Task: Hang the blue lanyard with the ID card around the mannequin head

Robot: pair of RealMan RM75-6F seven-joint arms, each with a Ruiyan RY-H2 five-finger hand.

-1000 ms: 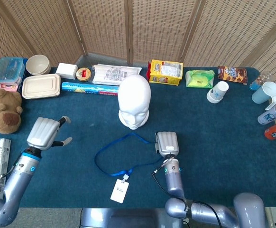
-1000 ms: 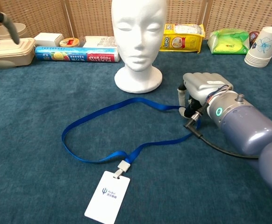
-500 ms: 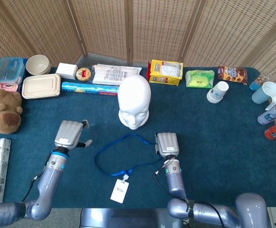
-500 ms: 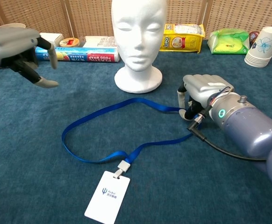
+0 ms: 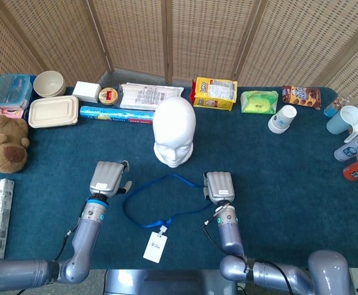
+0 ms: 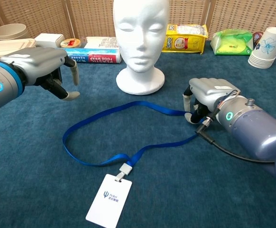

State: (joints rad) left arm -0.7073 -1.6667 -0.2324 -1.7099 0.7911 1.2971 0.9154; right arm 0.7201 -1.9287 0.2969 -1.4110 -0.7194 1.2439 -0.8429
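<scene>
Lanyard (image 6: 128,114): flat on bench, looped before mannequin head (image 6: 141,28). Right hand (image 6: 205,99): pinching strap bend. Left hand (image 6: 48,71): spread, empty, left of strap. Risk: one-sided lift collapses loop, snags head.

Narrow blue fabric lanyard (image 6: 107,116) lies flat on the dark teal cloth in an open, lopsided loop, in front of the mannequin. Its two ends meet at a small clip holding a white rectangular ID card (image 6: 108,200), face up, tilted, nearest the chest camera. White smooth foam mannequin head (image 6: 141,45) stands upright on flared base, neck bare.
</scene>
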